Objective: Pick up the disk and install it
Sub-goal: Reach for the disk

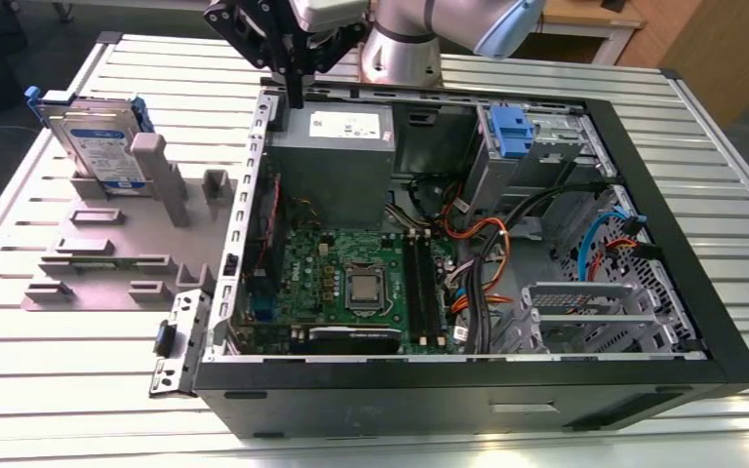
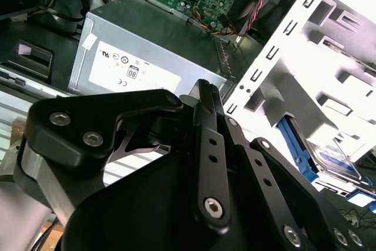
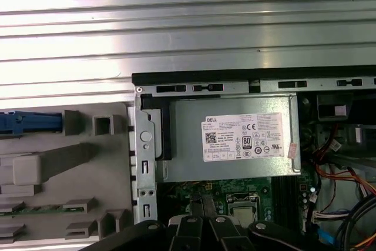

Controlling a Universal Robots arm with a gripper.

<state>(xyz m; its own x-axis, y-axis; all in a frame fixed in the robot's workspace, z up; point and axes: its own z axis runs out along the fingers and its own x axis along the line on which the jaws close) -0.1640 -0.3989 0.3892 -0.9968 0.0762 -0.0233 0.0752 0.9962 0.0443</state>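
Above case (image 1: 479, 375) rim by power supply (image 1: 335, 136) — arm (image 1: 401, 44) pointed down | jaws pressed together, empty | disk (image 1: 95, 146) apart, upright

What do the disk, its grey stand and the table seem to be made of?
Disk: apparently a metal body, silvery at the edges, with a printed label. Bracket: blue, likely plastic. Grey stand: matte, uniform, probably plastic. Table: ribbed bright metal, likely aluminium.

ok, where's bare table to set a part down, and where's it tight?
Free: ribbed metal table between the grey slotted fixture tray and the edge nearest the exterior camera; also the strip on the exterior view's right of the open black computer case. Crowded: inside the case around the orange cables; the tray's far end holds the silver blue-framed disk.
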